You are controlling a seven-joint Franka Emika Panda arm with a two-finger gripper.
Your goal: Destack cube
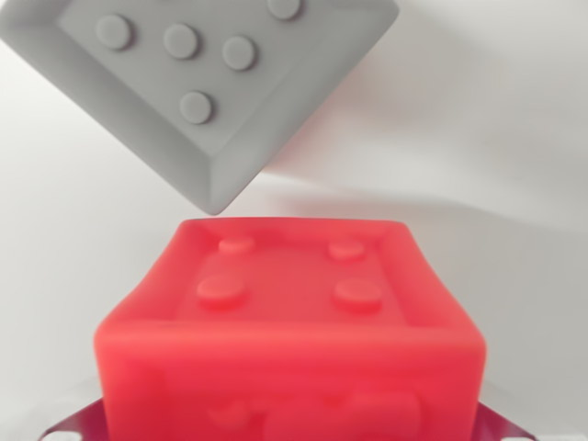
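A red cube with four studs on its top face fills the lower half of the wrist view, very close to the camera. My gripper sits at the bottom edge. One dark pink-red fingertip shows at the cube's left side and another at its right, both pressed against the cube, so the gripper is shut on it. A grey cube with round studs lies on the white surface at the upper left, turned diagonally. It is apart from the red cube and farther from the camera. Its top edge is cut off by the frame.
A plain white tabletop spreads around both cubes, with soft shadows to the right of the grey cube. Nothing else shows in this view.
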